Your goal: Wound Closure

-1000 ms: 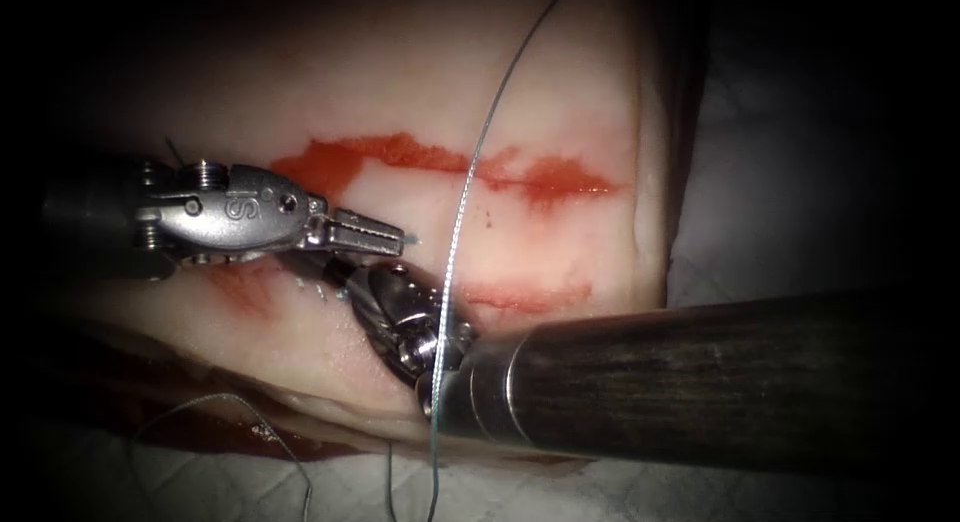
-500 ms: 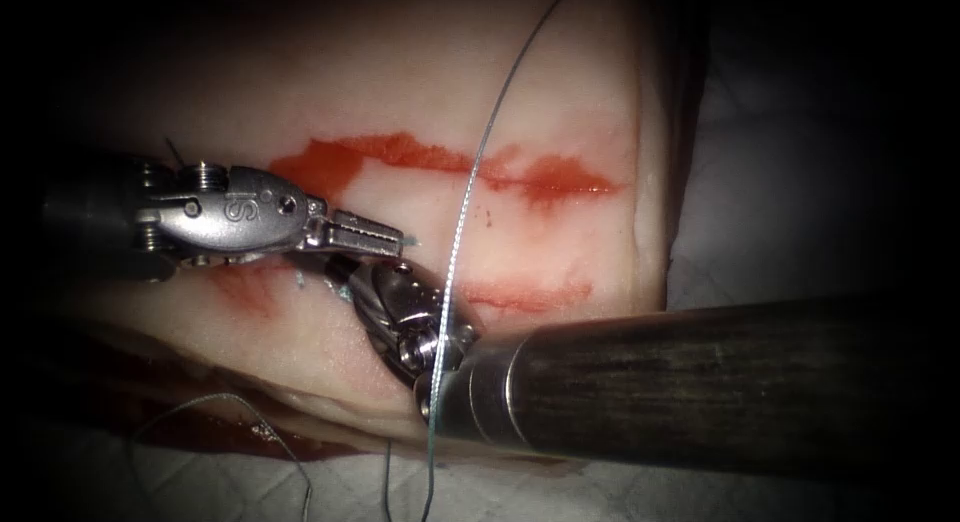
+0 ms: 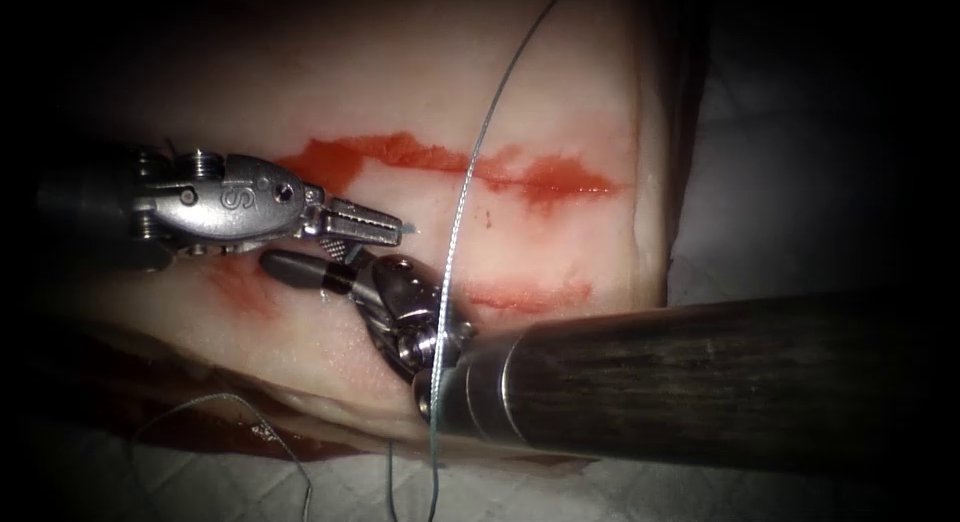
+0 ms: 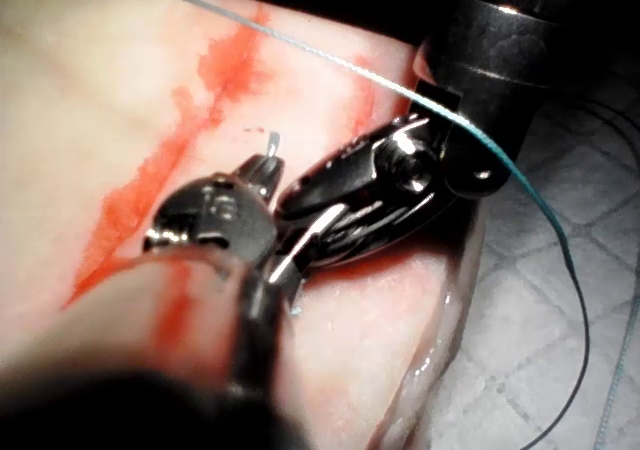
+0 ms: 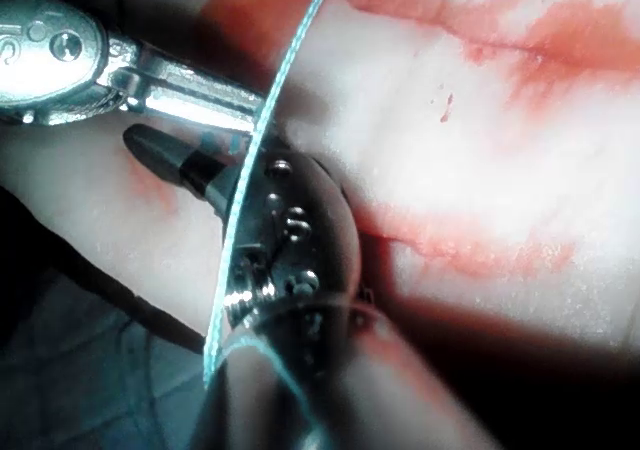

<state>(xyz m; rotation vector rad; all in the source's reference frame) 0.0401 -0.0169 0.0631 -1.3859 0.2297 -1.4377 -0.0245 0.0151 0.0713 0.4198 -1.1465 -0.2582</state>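
Closure looks under way: lower cut (image 3: 440,162) in tissue (image 3: 560,102) already has stitches, left tool (image 3: 395,227) clamped on short thread end (image 3: 408,227) near its left part, long thread (image 3: 455,222) over right tool (image 3: 285,269), whose grip, like the needle's position, I can't tell.

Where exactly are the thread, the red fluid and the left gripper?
thread (image 3: 462,197), endoscope view, on the strand crossing the tissue.
red fluid (image 3: 555,177), endoscope view, on the upper streak.
left gripper (image 3: 385,225), endoscope view, between its fingertips.
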